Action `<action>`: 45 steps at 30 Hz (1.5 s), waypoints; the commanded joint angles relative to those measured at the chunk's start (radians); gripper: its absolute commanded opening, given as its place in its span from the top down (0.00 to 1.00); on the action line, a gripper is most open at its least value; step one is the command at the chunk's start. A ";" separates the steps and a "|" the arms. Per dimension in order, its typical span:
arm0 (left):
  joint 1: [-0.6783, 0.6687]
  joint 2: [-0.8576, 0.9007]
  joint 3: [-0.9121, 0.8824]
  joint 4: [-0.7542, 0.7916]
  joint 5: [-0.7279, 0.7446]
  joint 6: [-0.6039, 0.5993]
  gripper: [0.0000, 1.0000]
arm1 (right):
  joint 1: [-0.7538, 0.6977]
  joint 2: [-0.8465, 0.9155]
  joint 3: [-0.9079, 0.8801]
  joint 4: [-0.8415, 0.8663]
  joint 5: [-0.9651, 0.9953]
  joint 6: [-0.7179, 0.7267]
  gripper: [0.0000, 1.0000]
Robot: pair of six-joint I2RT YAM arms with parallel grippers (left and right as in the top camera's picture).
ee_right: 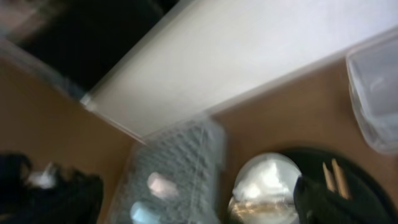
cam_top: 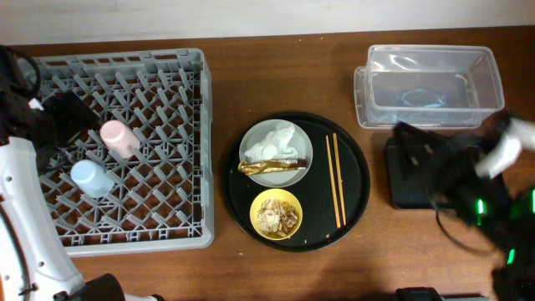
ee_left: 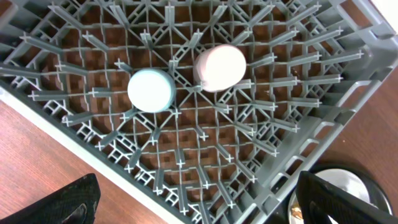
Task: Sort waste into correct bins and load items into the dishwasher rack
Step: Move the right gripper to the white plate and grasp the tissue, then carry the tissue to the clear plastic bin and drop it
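Your left claw hangs released, fingers spread wide, over the rack at the desk's left edge; the pink cup and blue cup sit side by side on the pegs just ahead of it, untouched. Your right claw, blurred but spread and holding nothing, is near the right edge above the black tray, well apart from the plate, bowl and chopsticks mid-desk
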 commanded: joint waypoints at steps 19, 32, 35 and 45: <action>0.006 -0.012 0.013 0.002 0.000 0.013 0.01 | 0.539 1.097 0.542 -0.343 0.228 -0.265 0.02; 0.006 -0.012 0.013 0.002 0.000 0.013 0.01 | 0.543 1.336 0.538 -0.229 0.332 -0.063 0.35; 0.006 -0.012 0.013 0.002 0.000 0.012 0.01 | 0.543 1.352 0.536 -0.220 0.343 -0.063 0.35; 0.006 -0.012 0.013 0.002 0.000 0.012 0.01 | 0.567 1.400 0.533 -0.190 0.381 0.004 0.43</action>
